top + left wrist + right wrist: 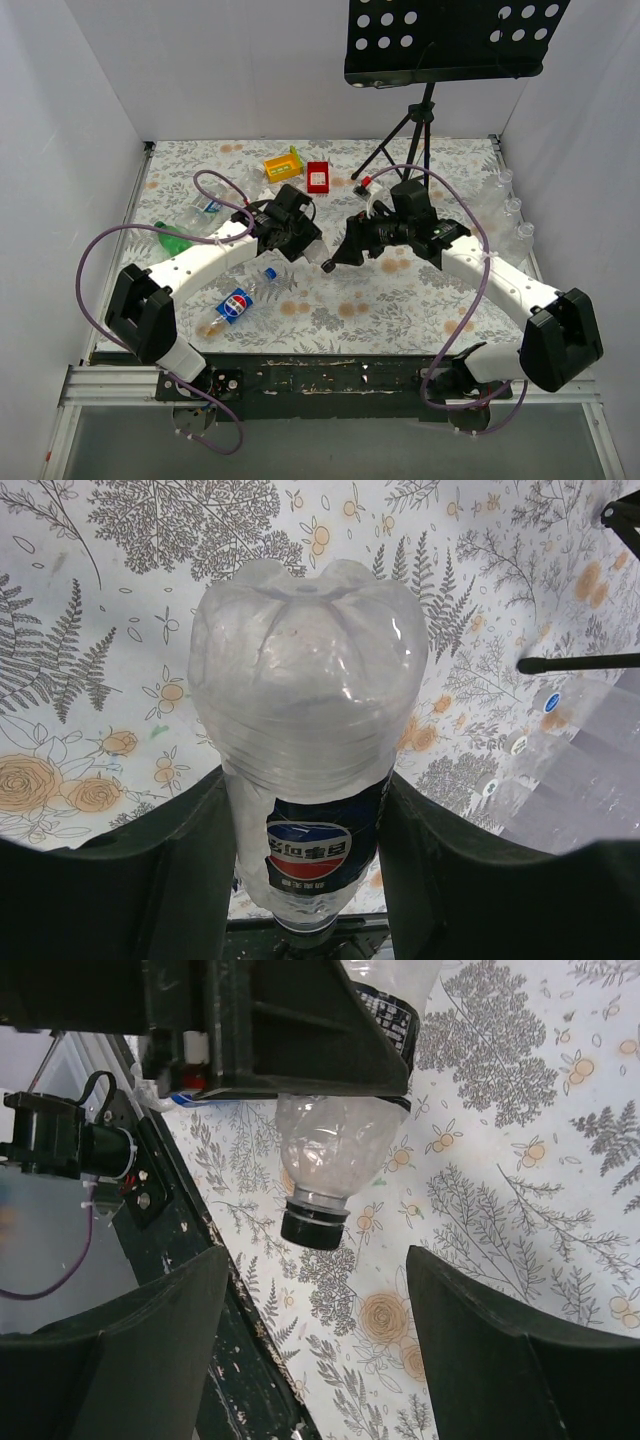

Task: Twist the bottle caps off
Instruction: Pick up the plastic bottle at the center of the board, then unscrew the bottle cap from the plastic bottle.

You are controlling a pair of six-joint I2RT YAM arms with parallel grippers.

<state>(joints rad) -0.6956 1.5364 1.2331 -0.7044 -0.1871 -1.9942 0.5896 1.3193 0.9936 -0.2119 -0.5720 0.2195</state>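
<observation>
My left gripper (pixel 298 240) is shut on a clear Pepsi-labelled bottle (pixel 305 710) and holds it above the table. Both fingers (pixel 150 880) press the bottle's sides at the label. The bottle's black cap (pixel 314 1228) points toward my right gripper; it also shows in the top view (pixel 327 267). My right gripper (pixel 315 1265) is open and empty. The cap sits just beyond its fingertips, in line with the gap and not touched. In the top view the right gripper (pixel 346 256) faces the cap from the right.
A second Pepsi bottle (pixel 237 303) lies at the near left and a green bottle (pixel 175 238) at the left. Clear bottles (pixel 510 215) stand at the right edge. A yellow tray (pixel 283 163), a red tray (pixel 318 177) and a tripod stand (pixel 405 140) are at the back. The dark front rail (pixel 180 1260) is close.
</observation>
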